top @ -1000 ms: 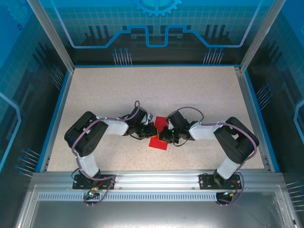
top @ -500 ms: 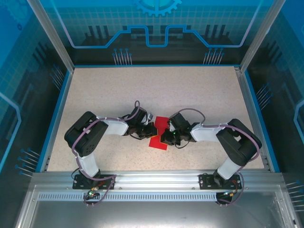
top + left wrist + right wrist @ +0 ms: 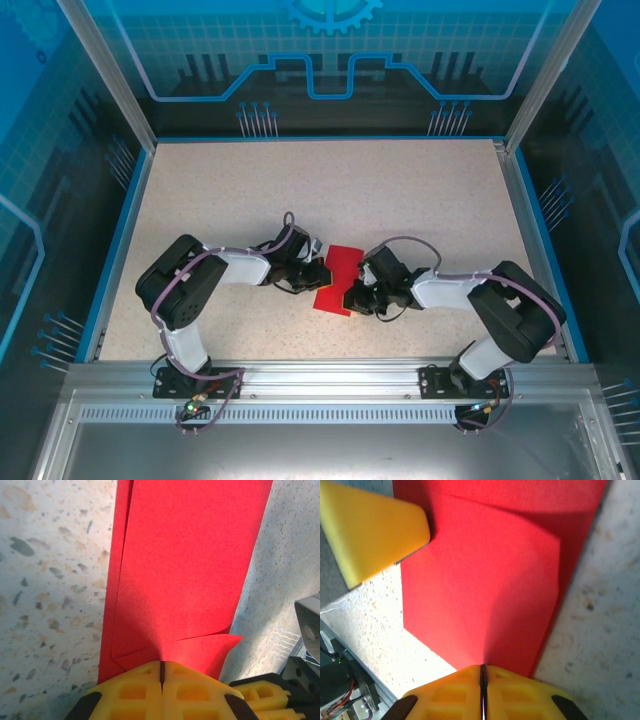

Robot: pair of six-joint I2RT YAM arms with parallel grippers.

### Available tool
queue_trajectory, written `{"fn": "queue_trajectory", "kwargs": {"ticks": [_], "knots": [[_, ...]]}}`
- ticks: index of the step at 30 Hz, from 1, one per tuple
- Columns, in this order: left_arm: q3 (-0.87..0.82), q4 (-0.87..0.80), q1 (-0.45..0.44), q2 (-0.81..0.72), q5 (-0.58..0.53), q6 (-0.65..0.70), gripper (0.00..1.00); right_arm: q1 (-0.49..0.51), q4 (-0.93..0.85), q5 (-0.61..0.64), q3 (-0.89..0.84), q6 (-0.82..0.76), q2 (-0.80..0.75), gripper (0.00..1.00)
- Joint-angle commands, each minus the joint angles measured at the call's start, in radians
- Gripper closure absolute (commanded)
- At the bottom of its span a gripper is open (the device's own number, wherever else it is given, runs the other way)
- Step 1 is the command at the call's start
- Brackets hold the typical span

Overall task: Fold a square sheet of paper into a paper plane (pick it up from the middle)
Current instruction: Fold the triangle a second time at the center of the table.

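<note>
Versus 1.0 s ago: right arm elbow swung outward, right gripper (image 3: 353, 296) now farther right; left gripper (image 3: 318, 272) unmoved. The red sheet of paper (image 3: 343, 256) sits mid-table (image 3: 430, 190) between them. Wrist views show what the top view hides: both grippers' jaws shut against the paper. The left wrist view shows overlapping folded layers.

No text, number or brand can be read here.
The one sign-like mark is a pale blue gear emblem (image 3: 331, 12) at the top edge of the blue back wall (image 3: 200, 60); circuit-style lines (image 3: 330, 80) run beneath it; no letters can be made out among them.
</note>
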Motion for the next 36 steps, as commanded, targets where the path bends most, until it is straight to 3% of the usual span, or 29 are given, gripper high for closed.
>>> {"fn": "queue_trajectory", "kwargs": {"ticks": [1,6,17,24,30,36], "knots": [[-0.016,-0.061,-0.004,0.034,-0.044,0.008,0.96,0.014,-0.041,-0.033,-0.025,-0.017,-0.016,0.9],[-0.013,-0.062,-0.004,0.034,-0.044,0.008,0.96,0.014,-0.03,-0.034,-0.061,-0.008,0.027,0.91],[-0.01,-0.067,-0.004,0.034,-0.044,0.007,0.96,0.02,0.029,-0.068,-0.13,-0.001,-0.051,0.9],[-0.012,-0.067,-0.005,0.03,-0.043,0.008,0.96,0.012,-0.019,-0.025,-0.123,-0.009,-0.041,0.9],[-0.011,-0.066,-0.005,0.01,-0.036,0.007,0.95,-0.029,-0.164,0.086,-0.075,-0.043,-0.202,0.8],[0.002,-0.061,-0.006,-0.012,-0.022,-0.003,0.94,-0.13,-0.102,0.053,-0.043,-0.047,-0.203,0.67]]}}
